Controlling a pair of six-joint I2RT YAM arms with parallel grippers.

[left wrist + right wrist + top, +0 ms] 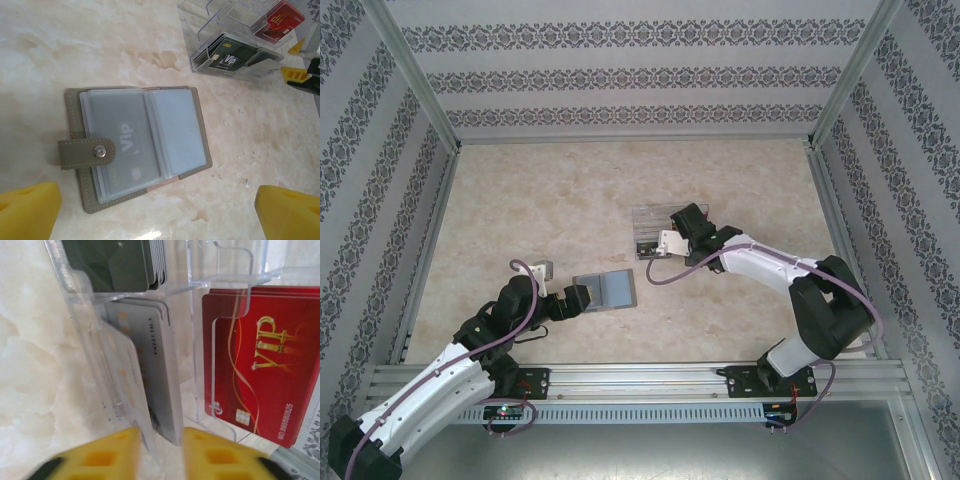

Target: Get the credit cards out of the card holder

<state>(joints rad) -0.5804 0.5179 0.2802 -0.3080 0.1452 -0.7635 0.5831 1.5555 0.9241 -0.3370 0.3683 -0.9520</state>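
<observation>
1. The card holder (172, 132) is laid open on the counter (75, 45). One dark card (125, 145) is seen in its left sleeve, and the right sleeve appears empty.
2. In the acrylic tray (200, 285), a red card (255, 365), a dark card (110, 265) and a pale card (160, 370) are stood in separate compartments.
3. The right claw (160, 452) is narrowly parted about the pale card's lower edge. Depositing is judged the step in hand, and no grip can be confirmed.
4. The left claw (157, 215) is spread wide near the holder, with nothing held.
5. For the next move, the dark card is to be pinched at an exposed edge and drawn from its sleeve, with the holder steadied.
</observation>
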